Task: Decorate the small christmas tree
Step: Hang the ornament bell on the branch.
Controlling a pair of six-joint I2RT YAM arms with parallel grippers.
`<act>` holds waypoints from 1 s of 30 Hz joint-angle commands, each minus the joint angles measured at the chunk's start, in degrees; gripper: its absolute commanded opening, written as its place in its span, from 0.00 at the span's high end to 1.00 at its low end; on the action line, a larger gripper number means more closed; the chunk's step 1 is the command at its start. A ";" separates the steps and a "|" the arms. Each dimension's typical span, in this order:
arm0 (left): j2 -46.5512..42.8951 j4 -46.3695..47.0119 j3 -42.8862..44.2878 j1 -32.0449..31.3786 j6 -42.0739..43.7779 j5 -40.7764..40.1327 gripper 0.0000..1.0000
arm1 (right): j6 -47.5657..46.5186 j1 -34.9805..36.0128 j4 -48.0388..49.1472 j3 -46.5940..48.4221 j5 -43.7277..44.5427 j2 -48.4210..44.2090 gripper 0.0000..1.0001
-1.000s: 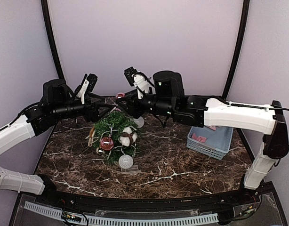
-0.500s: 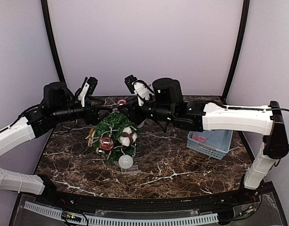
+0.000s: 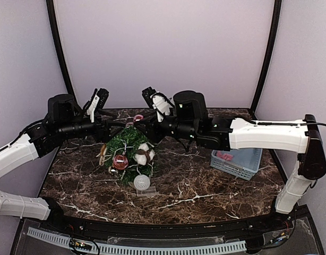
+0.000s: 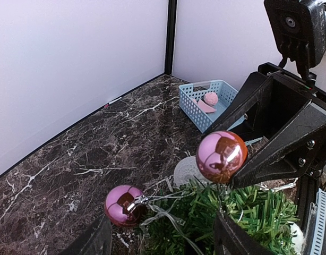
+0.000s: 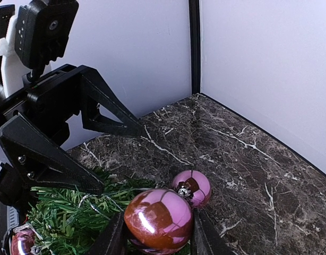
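**Hanging a bauble at the back of the tree**

The marble table [image 3: 205,191] carries the small christmas tree [image 3: 128,151] left of centre, with the blue basket [image 3: 236,159] well apart on its right. The tree already wears a reddish ball and a cotton boll on its near side. Both your arms reach in over its far side, so I judge you are mid-placement and the ornament is not yet released onto a branch.

Your right gripper [image 5: 157,228] pinches a pink bauble [image 5: 159,219], one finger on each side of the glossy ball. It hovers just above the green needles at the top of the tree.

Your left gripper [image 4: 163,236] stands with its jaws spread and grips nothing. Its fingers [image 4: 232,234] straddle the branch tips.

A second pink bauble [image 4: 123,205] sits just beside the tree on its far side. A thin silvery thread runs from its cap into the foliage. Whether that thread joins the two baubles I cannot tell.

Your next move calls for lowering the held ball until its thread or cap catches on a branch, then parting the right fingers gently. Watch the smooth ball: it could roll off the needles. Keep the left fingers from snagging the thread, as the two grippers are close together.
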 commanded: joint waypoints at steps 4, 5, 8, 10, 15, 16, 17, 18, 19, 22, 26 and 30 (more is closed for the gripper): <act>-0.87 -0.43 -1.18 -0.32 1.47 -0.61 0.32 | 0.66 -0.40 2.99 -0.84 -1.00 -1.42 0.63; -0.86 -0.45 -1.27 -0.32 1.52 -0.69 0.32 | 0.74 -0.39 3.01 -0.92 -1.01 -1.36 0.63; -0.64 -0.47 -1.47 -0.32 1.69 -0.79 0.32 | 0.96 -0.34 2.83 -1.08 -0.78 -1.10 0.62; -0.48 -0.40 -1.50 -0.32 1.87 -0.83 0.32 | 1.05 -0.38 2.65 -1.27 -0.49 -1.12 0.62; -0.15 -0.34 -1.43 -0.32 2.05 -0.66 0.32 | 1.27 -0.47 2.40 -1.80 0.28 -1.49 0.59; -0.14 -0.28 -1.36 -0.32 2.06 -0.64 0.32 | 1.36 -0.44 2.38 -1.81 0.46 -1.56 0.58; -0.14 -0.24 -1.33 -0.34 2.07 -0.60 0.32 | 1.48 -0.39 2.37 -1.85 0.68 -1.64 0.56; -0.18 -0.26 -1.24 -0.33 2.07 -0.56 0.32 | 1.61 -0.45 2.45 -1.89 0.83 -1.77 0.54; -0.30 -0.28 -1.18 -0.32 2.07 -0.52 0.32 | 1.71 -0.43 2.50 -1.90 0.94 -1.93 0.52; -0.32 -0.20 -1.07 -0.28 2.00 -0.54 0.32 | 1.95 -0.40 2.89 -2.11 1.43 -2.50 0.46; -0.38 0.00 -1.04 -0.41 1.90 -0.50 0.32 | 2.11 -0.44 3.07 -2.62 2.27 -3.33 0.40; -0.45 -0.03 -0.98 -0.41 1.89 -0.56 0.32 | 2.45 -0.50 3.55 -3.70 2.44 -4.65 0.34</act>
